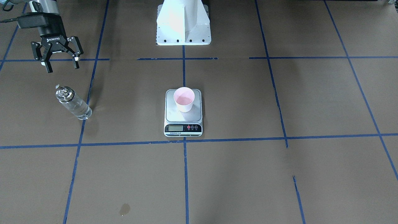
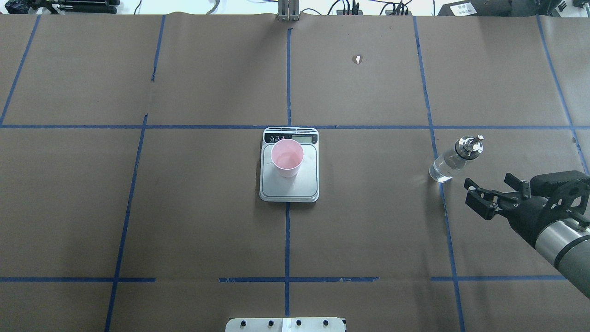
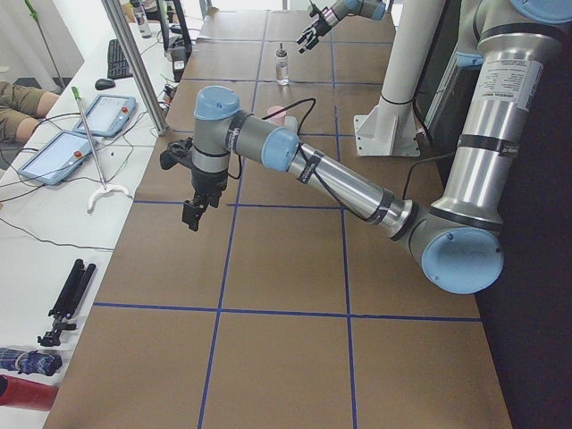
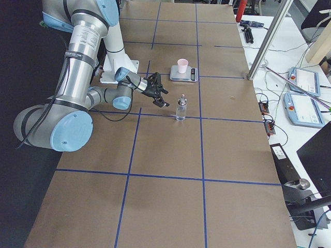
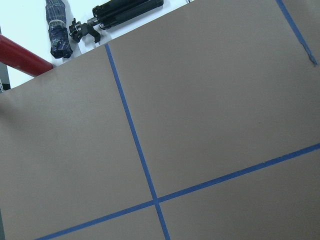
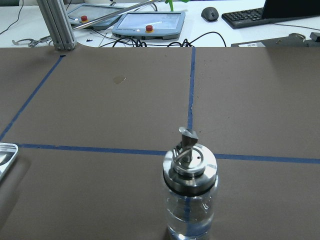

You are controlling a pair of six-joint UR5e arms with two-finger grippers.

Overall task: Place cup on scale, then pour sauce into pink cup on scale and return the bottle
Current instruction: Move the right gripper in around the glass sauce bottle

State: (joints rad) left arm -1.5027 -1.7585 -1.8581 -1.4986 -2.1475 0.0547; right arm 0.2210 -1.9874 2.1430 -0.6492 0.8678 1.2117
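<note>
My left pincer hangs over the bare brown-paper bench with its blue tape lines, well apart from all the task's things. Only a side view shows it, so I cannot tell how far it is open.

In the middle lies the flat steel kitchen scale with the black display strip. The small tapered pink paper cup stands upright on it, about in the middle of the platform. Its inside is pale pink. If there is already liquid in it, I cannot say.

To the right, the small clear glass bottle with the shiny metal collar and thin spout stands upright on a blue tape line, well apart from the scale. The clear colourless sauce shows through the glass in the lower part.

My right pincer is wide open and empty. It hovers near the bottle and touches nothing.

I think some things could go wrong from here. The bottle is tall and narrow, so if one finger meets it before the other, it may fall over. The glass is smooth, so a weak or too high hold may let it slip when it is tilted. The cup is light and its mouth is narrow. The spout could push it over, or a fast tilt could send sauce onto the platform.
</note>
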